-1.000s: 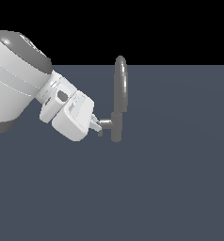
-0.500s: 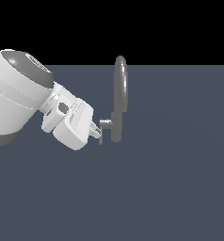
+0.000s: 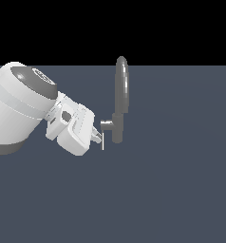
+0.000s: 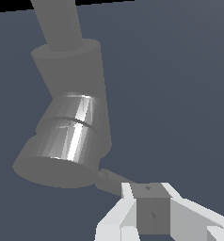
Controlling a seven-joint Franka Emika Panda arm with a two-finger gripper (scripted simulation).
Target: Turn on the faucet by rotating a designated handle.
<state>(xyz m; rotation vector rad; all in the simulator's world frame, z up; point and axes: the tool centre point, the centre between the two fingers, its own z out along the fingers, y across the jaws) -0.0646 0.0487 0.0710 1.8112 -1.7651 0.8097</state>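
Your white two-fingered pincer [image 3: 98, 138] sits low against the thin grey L-shaped lever handle [image 3: 104, 133], at the end of the short stub that juts sideways from the post of the small grey metallic faucet [image 3: 118, 107]. That placement makes sense: the slim flat bar hanging from the stub is the part furthest from the post, so pushing there should give the most turning effect for the least force. The arm comes in from the side away from the post, which keeps the tall arched spout clear above and beyond the pincer.

In the exterior view you see the overall layout: the faucet standing upright on the dark blue-grey surface [image 3: 172, 190], the stub pointing toward the pincer, the bar just at the fingertips. What you cannot read there is the grip itself.

The wrist view fills that in partly. You see the stub from close up as a broad shiny cylinder, the bar running from it toward the pincer [image 4: 149, 207], and a grey block, apparently the bar's end, sitting between the white fingers [image 4: 118, 214]. The fingers appear clenched on the handle, though true contact is hard to confirm.
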